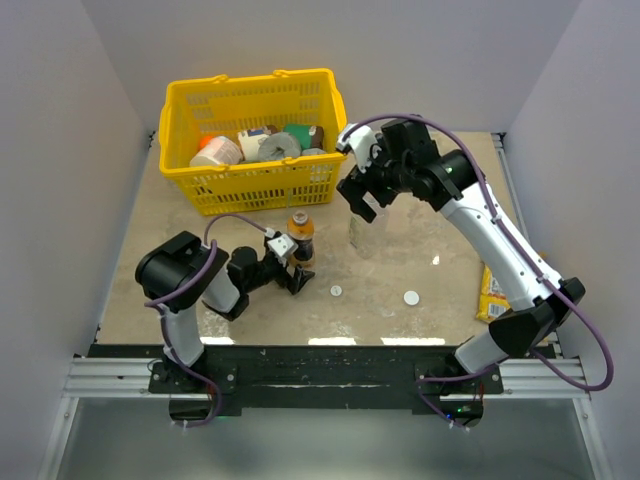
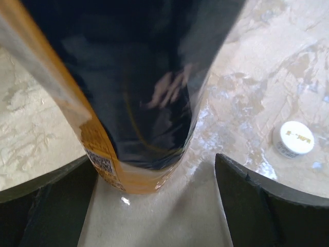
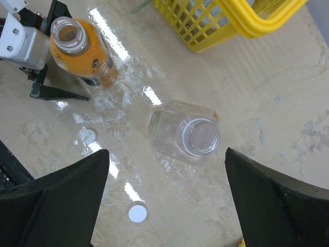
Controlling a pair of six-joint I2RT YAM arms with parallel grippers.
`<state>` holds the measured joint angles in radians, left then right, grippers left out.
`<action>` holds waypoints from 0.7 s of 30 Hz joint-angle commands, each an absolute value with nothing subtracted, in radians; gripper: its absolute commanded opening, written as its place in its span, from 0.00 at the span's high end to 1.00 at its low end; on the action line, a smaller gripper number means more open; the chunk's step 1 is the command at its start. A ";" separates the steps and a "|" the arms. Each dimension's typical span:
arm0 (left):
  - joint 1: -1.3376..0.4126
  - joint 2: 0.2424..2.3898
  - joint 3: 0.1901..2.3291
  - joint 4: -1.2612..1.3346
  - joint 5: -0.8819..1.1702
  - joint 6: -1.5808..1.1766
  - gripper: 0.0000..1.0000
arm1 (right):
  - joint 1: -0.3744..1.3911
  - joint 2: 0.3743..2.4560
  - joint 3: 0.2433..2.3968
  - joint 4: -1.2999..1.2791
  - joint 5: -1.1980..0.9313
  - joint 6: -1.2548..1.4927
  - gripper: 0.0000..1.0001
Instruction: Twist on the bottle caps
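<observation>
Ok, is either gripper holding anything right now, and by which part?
Nothing is held. The left gripper stands open around the lower body of the orange bottle, not clamping it; the right gripper hangs open above the clear bottle.

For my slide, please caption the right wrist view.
Open right gripper above the uncapped clear bottle, with the orange bottle and two white caps nearby.

orange bottle, clear bottle — 2 white caps

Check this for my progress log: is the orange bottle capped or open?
Open. The orange bottle has a bare mouth seen from above, and both caps lie on the table.
</observation>
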<state>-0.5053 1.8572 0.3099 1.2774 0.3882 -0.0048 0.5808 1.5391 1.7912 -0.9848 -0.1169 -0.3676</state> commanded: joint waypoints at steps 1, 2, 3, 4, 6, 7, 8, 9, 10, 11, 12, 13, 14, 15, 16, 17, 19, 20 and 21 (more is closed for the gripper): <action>-0.518 1.893 0.342 1.618 0.342 0.008 0.00 | 0.572 1.514 1.818 -1.005 -0.092 -0.379 0.02; -0.523 1.888 0.339 1.624 0.324 0.008 0.00 | 0.572 1.517 1.815 -1.006 -0.095 -0.379 0.02; -0.529 1.882 0.333 1.629 0.299 -0.023 0.00 | 0.574 1.516 1.810 -1.006 -0.097 -0.379 0.02; -0.531 1.870 0.330 1.635 0.292 -0.035 0.00 | 0.572 1.516 1.809 -1.006 -0.097 -0.379 0.02; -0.532 1.856 0.321 1.652 0.263 -0.037 0.00 | 0.572 1.520 1.804 -1.009 -0.098 -0.379 0.02; -0.532 1.841 0.321 1.666 0.253 -0.034 0.00 | 0.572 1.522 1.805 -1.008 -0.098 -0.379 0.02; -0.532 1.838 0.324 1.672 0.247 -0.034 0.00 | 0.572 1.525 1.805 -1.009 -0.098 -0.380 0.02; -0.531 1.835 0.331 1.667 0.230 -0.052 0.00 | 0.572 1.526 1.810 -1.012 -0.098 -0.380 0.02; -0.532 1.836 0.337 1.666 0.224 -0.069 0.00 | 0.574 1.535 1.813 -1.012 -0.100 -0.380 0.02; -0.534 1.838 0.337 1.673 0.224 -0.071 0.00 | 0.572 1.539 1.816 -1.014 -0.100 -0.382 0.02; -0.541 1.838 0.339 1.678 0.215 -0.075 0.00 | 0.572 1.545 1.824 -1.015 -0.101 -0.382 0.02; -0.546 1.833 0.341 1.683 0.212 -0.083 0.00 | 0.572 1.554 1.828 -1.017 -0.103 -0.382 0.02; -0.548 1.832 0.341 1.684 0.209 -0.089 0.00 | 0.572 1.558 1.835 -1.019 -0.103 -0.382 0.02; -0.551 1.832 0.341 1.686 0.198 -0.095 0.00 | 0.572 1.560 1.844 -1.020 -0.104 -0.382 0.02; -0.549 1.830 0.342 1.693 0.190 -0.109 0.00 | 0.574 1.565 1.848 -1.019 -0.103 -0.382 0.02; -0.551 1.830 0.344 1.698 0.184 -0.118 0.00 | 0.572 1.572 1.851 -1.019 -0.103 -0.382 0.02; -0.552 1.836 0.354 1.721 0.186 -0.147 0.00 | 0.572 1.580 1.864 -1.019 -0.100 -0.382 0.02; -0.555 1.841 0.360 1.732 0.186 -0.153 0.00 | 0.572 1.586 1.865 -1.020 -0.098 -0.383 0.02; -0.563 1.845 0.367 1.742 0.172 -0.159 0.00 | 0.572 1.591 1.868 -1.022 -0.097 -0.383 0.02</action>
<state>-0.5468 1.8572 0.3313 1.2968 0.2192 -0.1059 0.5747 1.5806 1.8172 -1.0065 -0.1139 -0.3759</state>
